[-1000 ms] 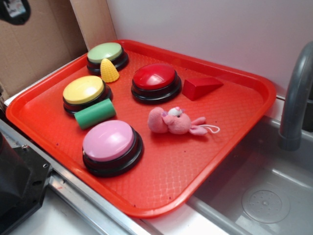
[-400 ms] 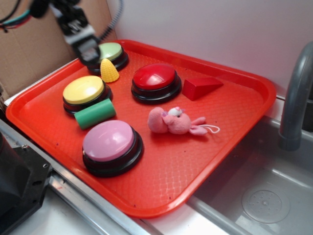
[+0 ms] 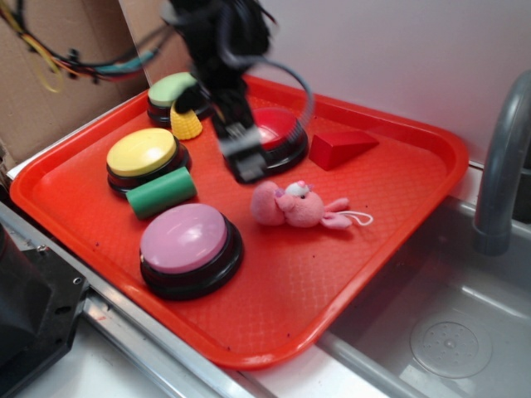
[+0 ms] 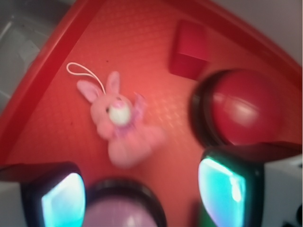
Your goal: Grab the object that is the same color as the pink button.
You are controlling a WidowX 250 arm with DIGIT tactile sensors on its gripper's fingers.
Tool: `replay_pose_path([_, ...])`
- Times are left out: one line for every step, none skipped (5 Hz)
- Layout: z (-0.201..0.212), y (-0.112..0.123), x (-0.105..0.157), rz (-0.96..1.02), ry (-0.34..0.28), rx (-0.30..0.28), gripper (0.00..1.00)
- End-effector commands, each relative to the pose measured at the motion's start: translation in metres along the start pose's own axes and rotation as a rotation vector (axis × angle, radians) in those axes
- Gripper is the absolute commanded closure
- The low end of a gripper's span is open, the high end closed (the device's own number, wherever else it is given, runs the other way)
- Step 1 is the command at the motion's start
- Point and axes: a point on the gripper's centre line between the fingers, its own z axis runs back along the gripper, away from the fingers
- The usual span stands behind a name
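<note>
Wrist view: gripper (image 4: pixel 142 191) jaws spread wide, nothing between them, one finger (image 4: pixel 61 198) at lower left of frame, the other at lower right. Pink plush toy (image 4: pixel 118 123) sits in the gap above them, clear of both fingers, white face up, ears and white string loop (image 4: pixel 83 73) pointing to the upper left toward the red tray (image 4: pixel 42 80) rim. In the exterior view the gripper (image 3: pixel 246 166) is motion-blurred and hangs over the tray, just beside the plush toy (image 3: pixel 294 206) on its far-left side, in front of the red button (image 3: pixel 278 133); not touching the toy as far as I can tell. Taking the plush toy as landmark: pink button (image 3: pixel 187 240) is near it to the front-left, apart; red button just behind it; red wedge block (image 3: pixel 340 148) behind and to the right; green cylinder (image 3: pixel 162 192) to the left, touching the yellow button (image 3: pixel 143 153). Yellow cone (image 3: pixel 184 123) and green button (image 3: pixel 170 89) are furthest behind-left, partly hidden by the arm. Metal sink (image 3: pixel 448 323) with grey faucet (image 3: pixel 502 182) lies right of the tray (image 3: pixel 348 274).
</note>
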Motion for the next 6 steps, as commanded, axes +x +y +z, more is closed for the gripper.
replay_pose_path([-0.050, -0.008, 0.023, -0.073, 0.010, -0.059, 0.00])
replay_pose_path([-0.059, -0.004, 0.024, -0.113, 0.037, -0.138, 0.00])
replay_pose_path([-0.055, 0.000, 0.027, -0.066, 0.056, -0.048, 1.00])
replay_pose_path([-0.040, 0.008, 0.026, 0.003, 0.072, -0.051, 1.00])
replay_pose_path([-0.006, 0.018, 0.025, 0.140, 0.083, -0.055, 1.00])
replay_pose_path([0.042, 0.040, 0.019, 0.383, 0.067, -0.030, 1.00])
